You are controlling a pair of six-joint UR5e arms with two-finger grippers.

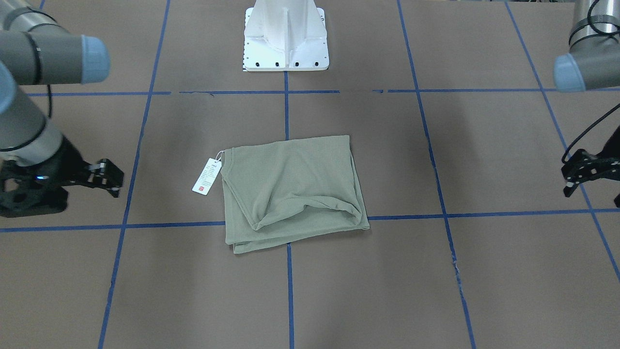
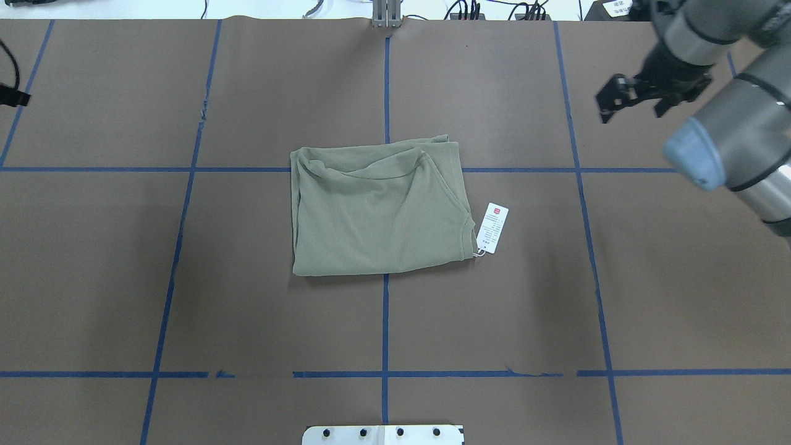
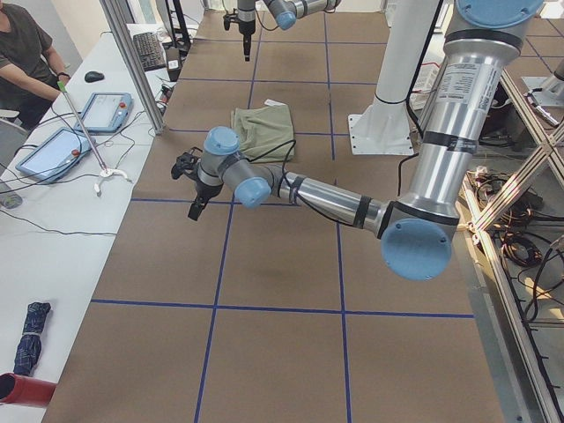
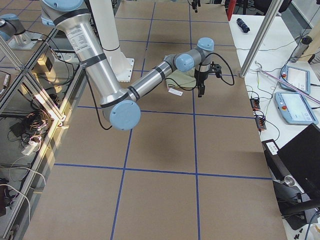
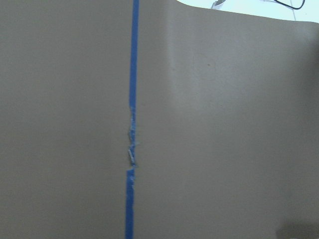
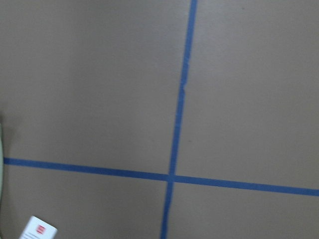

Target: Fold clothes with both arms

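On the brown worktop (image 1: 436,291) lies one folded sage-green shirt (image 1: 290,189) with one white paper tag (image 1: 207,176); both my jaws gape empty.

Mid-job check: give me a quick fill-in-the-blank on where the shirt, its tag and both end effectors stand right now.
1. The shirt lies ____ into a rough rectangle.
2. Its hang tag lies on the robot's ____ side of it.
3. The left end effector and the right end effector, both away from the cloth, hold ____.
Missing words: folded; right; nothing.
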